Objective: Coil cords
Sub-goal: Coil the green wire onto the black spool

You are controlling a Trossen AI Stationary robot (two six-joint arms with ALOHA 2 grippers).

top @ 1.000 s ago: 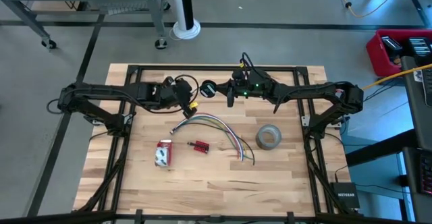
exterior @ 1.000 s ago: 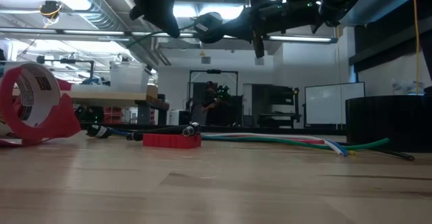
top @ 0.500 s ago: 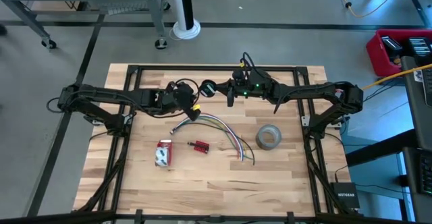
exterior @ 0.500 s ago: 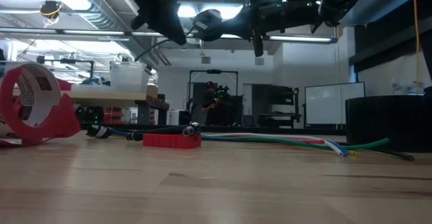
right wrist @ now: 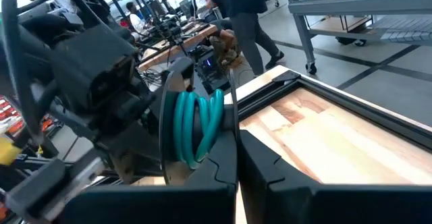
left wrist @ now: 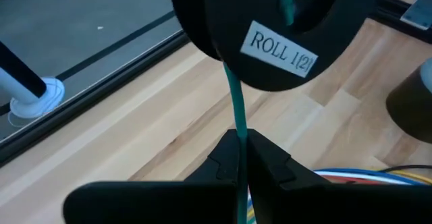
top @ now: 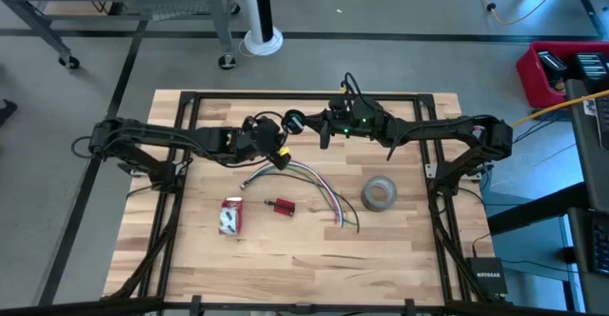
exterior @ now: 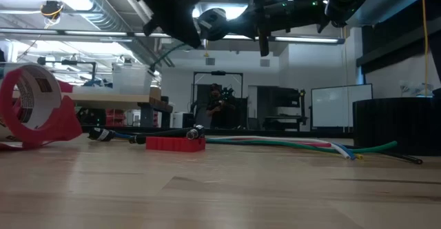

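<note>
A small black spool [top: 295, 121], labelled "ROLL 1(2)" [left wrist: 270, 28], carries coils of teal cord [right wrist: 196, 126] and is held high above the table's far middle. My right gripper [top: 310, 126] is shut on the spool, coming from the table's right. My left gripper [top: 275, 146] is just to the spool's left and near side, shut on a strand of the teal cord [left wrist: 235, 109] that runs from the spool. In the low view the spool [exterior: 212, 23] hangs between both grippers, far above the table top. My left gripper pinches a single strand of the teal cord [left wrist: 238, 135] between its two fingertips, a short way from the spool. The strand runs straight and taut from the spool to the fingers and passes on between them. My right gripper pinches the edge of one spool flange [right wrist: 231, 119] between its shut fingers, coming level from the table's right. The spool is lifted clear of the table, and its coils [right wrist: 202, 116] show beside the fingers.
On the table lie a bundle of coloured cables [top: 306, 177], a grey tape roll [top: 378, 193], a red tape dispenser [top: 229, 215] and a small red block [top: 281, 206]. A black frame [top: 304, 95] runs round the table's edges. People stand in the room beyond.
My left gripper has moved toward the table's right edge and closer to the spool, staying high above the table. My right gripper and the spool have kept still.
</note>
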